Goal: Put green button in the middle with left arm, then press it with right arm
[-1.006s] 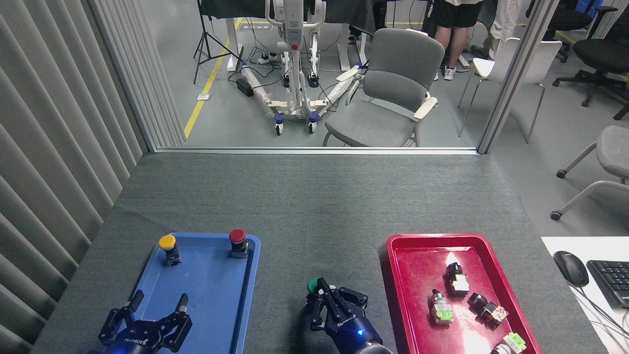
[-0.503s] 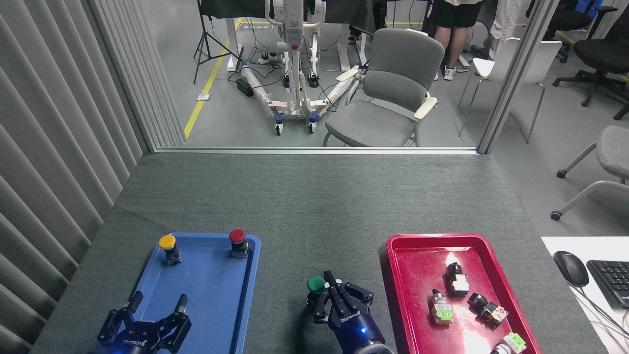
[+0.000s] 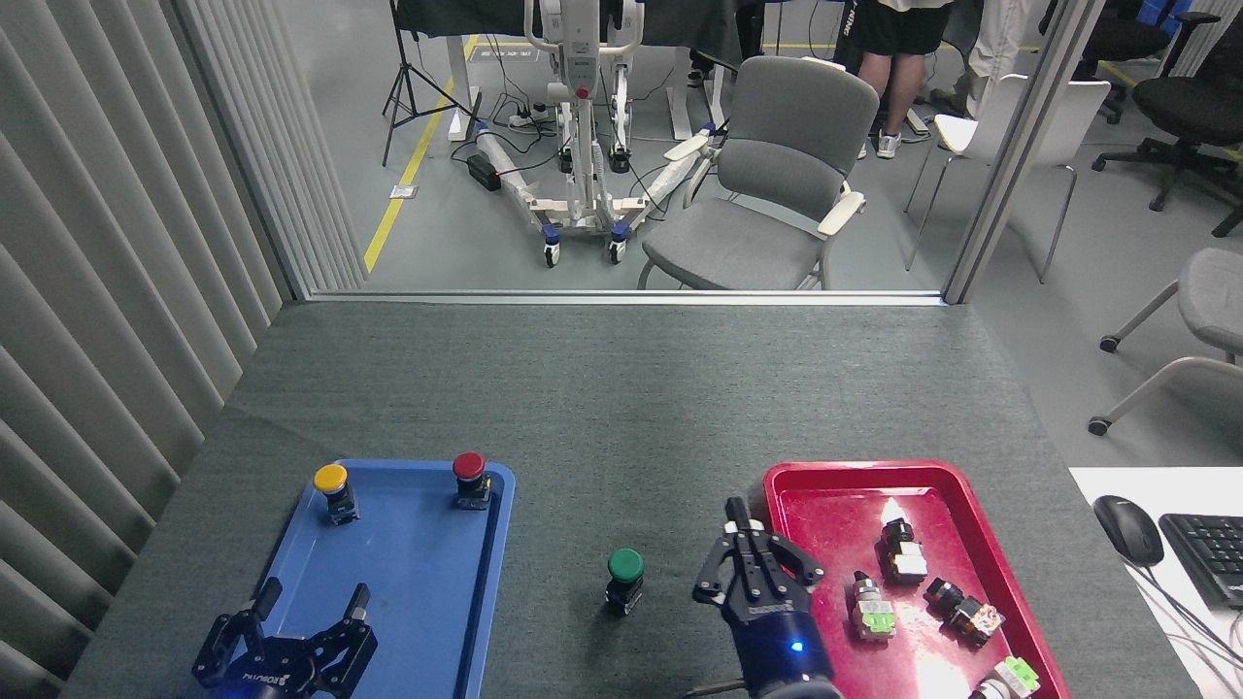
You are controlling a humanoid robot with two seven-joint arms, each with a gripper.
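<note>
The green button (image 3: 625, 566) stands upright on the dark grey-green table (image 3: 602, 408), between the two trays and near the front edge. My right gripper (image 3: 743, 521) is to its right, apart from it and beside the red tray's left rim. Its fingers are drawn together and point away from me, with nothing held. Low at the left, my left gripper (image 3: 311, 610) hovers over the near end of the blue tray (image 3: 490, 582), its fingers spread and empty.
A yellow-capped button (image 3: 331, 482) and a red-capped button (image 3: 469, 471) stand at the far end of the blue tray. The red tray (image 3: 835, 478) holds several small switches. A mouse (image 3: 1126, 529) and keyboard (image 3: 1204, 553) lie on a white desk at the right.
My right gripper has moved off the green button to the right, up against the red tray's edge. The button now stands uncovered. The left gripper has not moved.
</note>
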